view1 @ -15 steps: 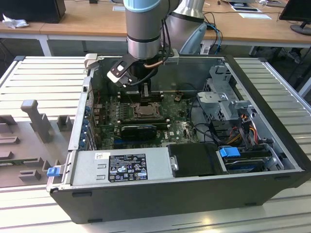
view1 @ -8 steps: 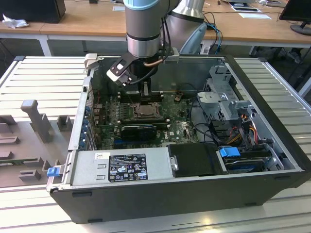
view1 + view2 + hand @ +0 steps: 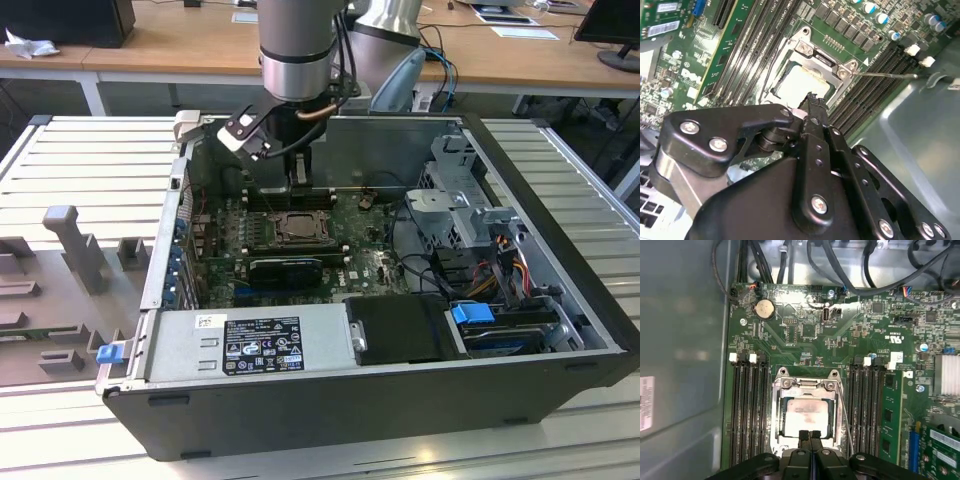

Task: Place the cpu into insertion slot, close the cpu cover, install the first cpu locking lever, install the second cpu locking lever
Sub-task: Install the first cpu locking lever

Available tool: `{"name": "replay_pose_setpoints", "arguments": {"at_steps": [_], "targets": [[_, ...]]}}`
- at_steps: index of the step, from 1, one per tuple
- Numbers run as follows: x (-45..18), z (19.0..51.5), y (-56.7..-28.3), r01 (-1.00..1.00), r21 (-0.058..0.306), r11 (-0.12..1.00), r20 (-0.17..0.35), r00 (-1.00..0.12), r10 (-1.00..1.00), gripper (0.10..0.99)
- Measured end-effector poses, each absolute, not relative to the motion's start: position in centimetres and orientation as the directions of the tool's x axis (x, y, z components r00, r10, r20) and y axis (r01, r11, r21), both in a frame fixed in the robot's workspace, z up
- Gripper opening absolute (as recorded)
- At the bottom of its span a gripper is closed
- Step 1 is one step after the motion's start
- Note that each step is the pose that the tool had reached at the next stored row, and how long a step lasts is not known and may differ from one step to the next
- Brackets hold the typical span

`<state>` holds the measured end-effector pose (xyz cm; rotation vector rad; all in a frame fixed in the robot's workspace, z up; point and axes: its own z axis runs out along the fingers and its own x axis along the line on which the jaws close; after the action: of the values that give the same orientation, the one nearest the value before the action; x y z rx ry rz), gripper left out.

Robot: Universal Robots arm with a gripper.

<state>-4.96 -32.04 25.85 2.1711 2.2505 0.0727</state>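
The cpu (image 3: pixel 807 414) lies flat in its socket at the middle of the circuit board (image 3: pixel 805 330). The cpu cover (image 3: pixel 777 415) appears to be lowered around it, so the dull metal top shows through the window. The tool (image 3: pixel 809 435) has its fingers pressed together, pinching nothing, with the tips poised over one edge of that window. In the second wrist view a thin wire lever (image 3: pixel 887 75) sticks out sideways from the socket, unlatched as far as I can judge.

The chip looks light, stiff and fragile, and should take no sideways shove. The cover is thin sheet metal, best pressed on its frame rather than through the window. The lever looks springy and slippery, and a hold near its free end seems best.

Memory slots (image 3: pixel 747 410) flank the socket closely on both sides. Loose cables (image 3: pixel 400 240) hang nearby, and the case wall (image 3: pixel 920 130) stands just beyond the lever. The case rests on a slatted counter (image 3: pixel 90 170).
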Motion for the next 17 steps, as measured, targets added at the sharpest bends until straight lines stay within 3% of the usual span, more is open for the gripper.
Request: {"name": "replay_pose_setpoints", "arguments": {"at_steps": [5,9,17], "targets": [[-5.0,27.7,-32.0,0.998,0.043,0.036,0.022,-0.037,0.999,0.106],[-5.0,27.7,-32.0,0.983,0.043,0.180,0.021,-0.181,0.983,0.106],[-5.0,27.6,-32.0,0.954,0.042,0.297,0.021,-0.298,0.954,0.106]]}}
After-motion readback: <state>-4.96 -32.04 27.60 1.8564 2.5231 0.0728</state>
